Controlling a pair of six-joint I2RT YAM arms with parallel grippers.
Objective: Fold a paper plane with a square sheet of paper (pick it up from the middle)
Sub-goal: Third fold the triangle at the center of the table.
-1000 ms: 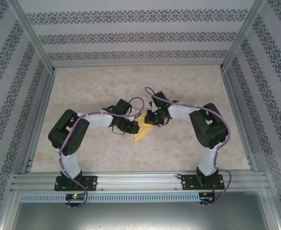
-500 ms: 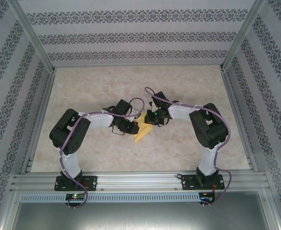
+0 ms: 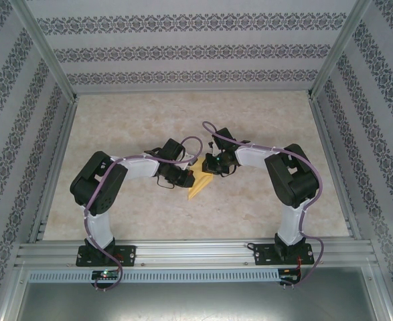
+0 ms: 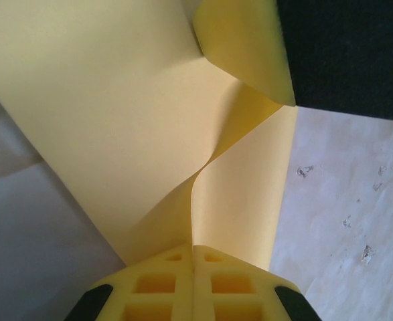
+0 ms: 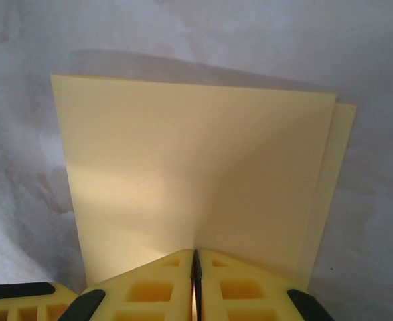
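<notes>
The square sheet of paper (image 3: pixel 200 184) is yellow-orange and folded, between the two arms near the table's middle. My left gripper (image 3: pixel 187 178) is shut on one edge of it; in the left wrist view the paper (image 4: pixel 136 120) bends up from the closed jaws (image 4: pixel 193 249) and curls over at the far end. My right gripper (image 3: pixel 211 168) is almost shut on the opposite edge. From the right wrist the paper (image 5: pixel 196 174) spreads flat ahead of the almost shut jaws (image 5: pixel 196 253), a second layer peeking out along its right side. The paper plane is not formed.
The marble-patterned tabletop (image 3: pixel 263 127) is ringed by a metal frame (image 3: pixel 183 251) and patterned walls. A black part of the right arm (image 4: pixel 347 53) fills the top right of the left wrist view, close to the paper's curled end.
</notes>
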